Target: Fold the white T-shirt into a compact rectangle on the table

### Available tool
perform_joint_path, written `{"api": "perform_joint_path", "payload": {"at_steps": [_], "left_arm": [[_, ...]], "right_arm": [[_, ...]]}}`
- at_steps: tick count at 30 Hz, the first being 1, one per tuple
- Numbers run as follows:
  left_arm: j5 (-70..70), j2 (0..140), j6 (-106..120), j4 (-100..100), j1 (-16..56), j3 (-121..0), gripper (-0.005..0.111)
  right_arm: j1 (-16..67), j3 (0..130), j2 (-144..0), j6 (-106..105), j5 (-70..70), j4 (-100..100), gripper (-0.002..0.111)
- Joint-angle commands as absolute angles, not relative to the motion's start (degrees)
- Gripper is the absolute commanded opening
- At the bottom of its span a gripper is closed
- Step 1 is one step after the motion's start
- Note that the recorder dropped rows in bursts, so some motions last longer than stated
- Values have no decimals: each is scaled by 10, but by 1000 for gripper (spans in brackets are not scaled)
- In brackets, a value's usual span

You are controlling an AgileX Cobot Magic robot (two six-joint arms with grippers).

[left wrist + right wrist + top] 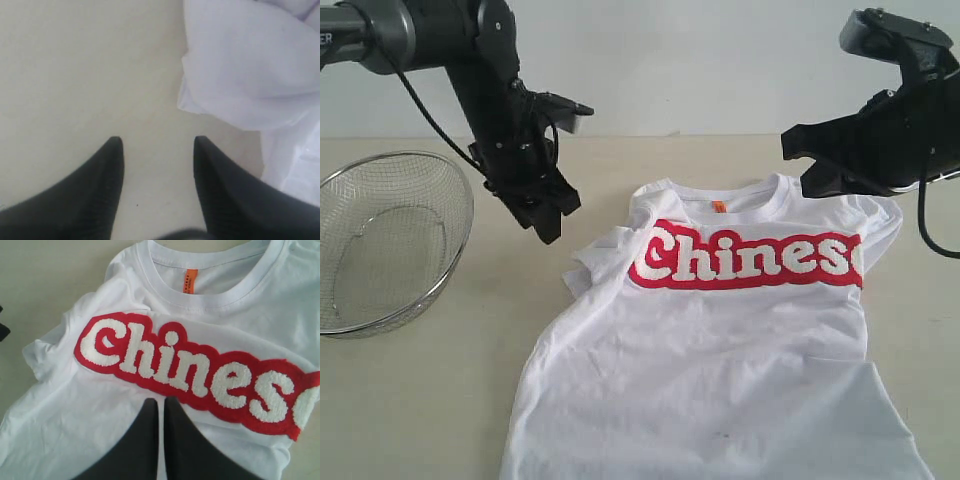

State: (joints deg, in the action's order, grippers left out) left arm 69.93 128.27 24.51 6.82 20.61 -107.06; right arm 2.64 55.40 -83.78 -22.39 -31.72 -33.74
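Note:
The white T-shirt (720,350) lies face up on the table (440,400), red "Chinese" lettering (750,258) across the chest and an orange neck tag (719,206) at the collar. Its left sleeve is bunched inward. My left gripper (548,215) hangs open above bare table just left of that sleeve; in the left wrist view the open gripper (158,142) has only tabletop between its fingers, with the folded sleeve (245,75) beside it. My right gripper (800,165) hovers above the shirt's right shoulder. It appears shut and empty (161,401) over the lettering (200,370).
A round wire-mesh basket (385,240) stands at the left edge of the table. A pale wall runs behind the table. Black cables hang from both arms.

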Motion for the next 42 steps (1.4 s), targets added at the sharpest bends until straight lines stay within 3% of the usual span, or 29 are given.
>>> {"api": "perform_joint_path", "payload": {"at_steps": [1, 22, 42], "left_arm": [[700, 1285, 310, 70, 214, -1055, 43], [625, 1285, 568, 125, 214, -1005, 43], [603, 1319, 628, 171, 214, -1005, 43]], "right_arm": [[23, 554, -829, -231, -315, -339, 0], [23, 554, -829, -233, -317, -339, 0], [23, 554, -829, -234, -318, -339, 0]]}}
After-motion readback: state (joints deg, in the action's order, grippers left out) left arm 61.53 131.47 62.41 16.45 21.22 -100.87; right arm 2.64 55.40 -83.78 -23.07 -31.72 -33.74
